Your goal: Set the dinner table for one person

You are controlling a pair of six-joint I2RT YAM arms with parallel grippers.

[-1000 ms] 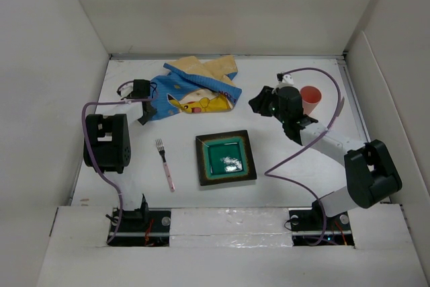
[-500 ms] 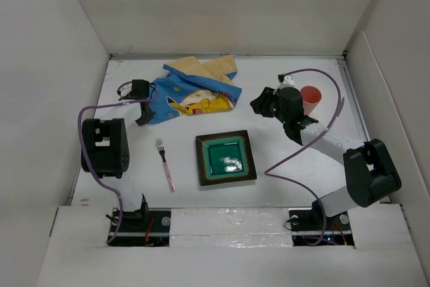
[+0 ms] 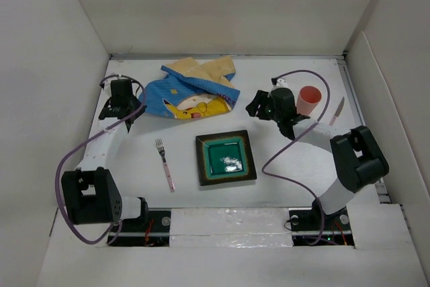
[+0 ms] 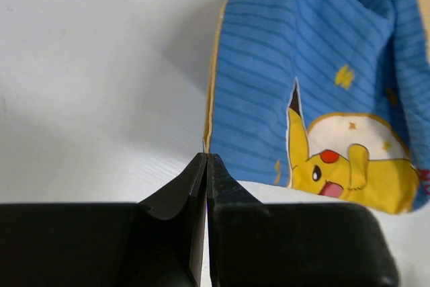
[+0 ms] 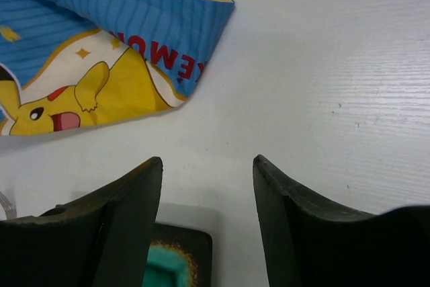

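Left hand sits near the far-left corner of the counter in the top view, just left of the blue cartoon cloth, which lies crumpled along the far edge; right hand hovers right of the cloth, beside a pink cup; a knife lies by the right edge; a green square plate sits mid-counter toward the near edge, with a pink-handled fork to its left, apart from it.

From the left wrist, the left hand's fingers are pressed together, their tips at the cloth's edge; whether they touch it I cannot tell.

From the right wrist, the right hand's fingers are spread over bare counter; the cloth's corner lies ahead to the left; the plate's corner shows below.
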